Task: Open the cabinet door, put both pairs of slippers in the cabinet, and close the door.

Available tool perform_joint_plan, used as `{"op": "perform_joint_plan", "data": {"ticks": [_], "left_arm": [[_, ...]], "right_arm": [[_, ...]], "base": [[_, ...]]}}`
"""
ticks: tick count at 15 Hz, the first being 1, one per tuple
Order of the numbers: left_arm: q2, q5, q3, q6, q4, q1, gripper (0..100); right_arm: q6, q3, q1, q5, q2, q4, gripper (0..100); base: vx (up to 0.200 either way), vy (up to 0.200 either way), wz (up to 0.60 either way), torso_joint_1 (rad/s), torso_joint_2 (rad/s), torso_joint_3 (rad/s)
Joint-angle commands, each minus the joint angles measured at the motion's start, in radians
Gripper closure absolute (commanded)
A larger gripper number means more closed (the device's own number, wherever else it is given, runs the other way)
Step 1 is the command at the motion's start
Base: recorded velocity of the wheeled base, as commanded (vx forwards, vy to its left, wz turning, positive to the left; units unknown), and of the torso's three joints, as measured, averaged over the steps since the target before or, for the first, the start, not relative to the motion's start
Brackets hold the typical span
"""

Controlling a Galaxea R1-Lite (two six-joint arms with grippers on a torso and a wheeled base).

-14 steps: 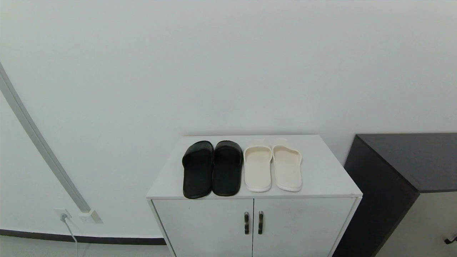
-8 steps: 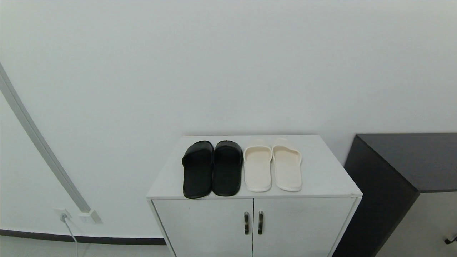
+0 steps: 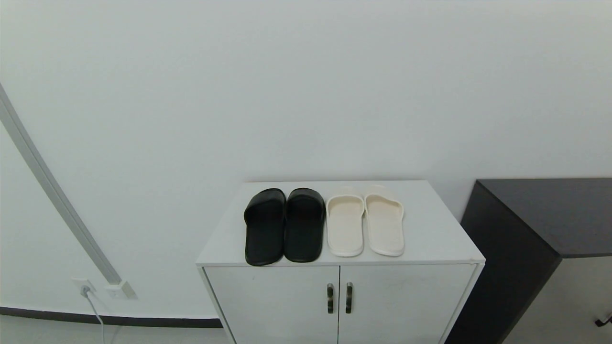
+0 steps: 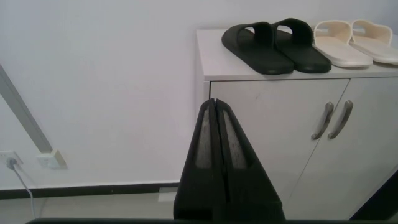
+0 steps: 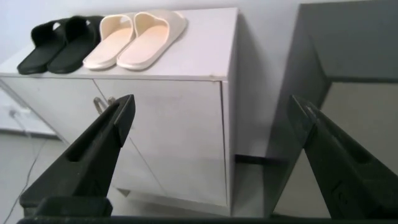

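The white cabinet stands against the wall. Its left door and right door are both shut. They meet in the middle, where two dark handles sit side by side.

Two pairs of slippers lie in one row on top of the cabinet, toes toward the wall. The black slippers are on the left and the cream slippers are on the right, just beside them. Their heels are near the front edge.

The left gripper is out in front of the cabinet's left side. Its two fingers are pressed flat together with nothing between them. The right gripper is in front of the right side, with its fingers spread wide and holding nothing. Neither one touches the cabinet.

A dark cabinet stands just to the right of the white one. Low on the wall to the left, a plug sits in a socket.
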Motion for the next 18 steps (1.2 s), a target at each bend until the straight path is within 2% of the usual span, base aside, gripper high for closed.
{"op": "perform_joint_plan", "data": {"ticks": [1,4,10,12,15,18], "left_arm": [[0.001,0.0,0.0,0.001,0.0,0.0,100],[0.001,0.0,-0.001,0.001,0.0,0.0,100],[0.001,0.0,0.0,0.001,0.0,0.0,100],[0.001,0.0,0.0,-0.001,0.0,0.0,100],[0.001,0.0,-0.001,0.001,0.0,0.0,100],[0.001,0.0,-0.001,0.001,0.0,0.0,100]], "right_arm": [[-0.014,-0.023,0.061,0.021,0.274,-0.122,0],[-0.014,-0.043,0.141,0.006,0.441,-0.255,0],[0.007,-0.178,0.293,-0.045,0.662,-0.26,0],[0.038,-0.216,0.356,-0.099,0.701,-0.261,0],[0.133,-0.276,0.522,-0.224,0.796,-0.276,0],[0.161,-0.334,0.6,-0.315,0.905,-0.33,0]], "base": [[0.0,0.0,0.0,0.0,0.0,0.0],[0.0,0.0,0.0,0.0,0.0,0.0],[0.0,0.0,0.0,0.0,0.0,0.0],[0.0,0.0,0.0,0.0,0.0,0.0],[0.0,0.0,0.0,0.0,0.0,0.0],[0.0,0.0,0.0,0.0,0.0,0.0]]}}
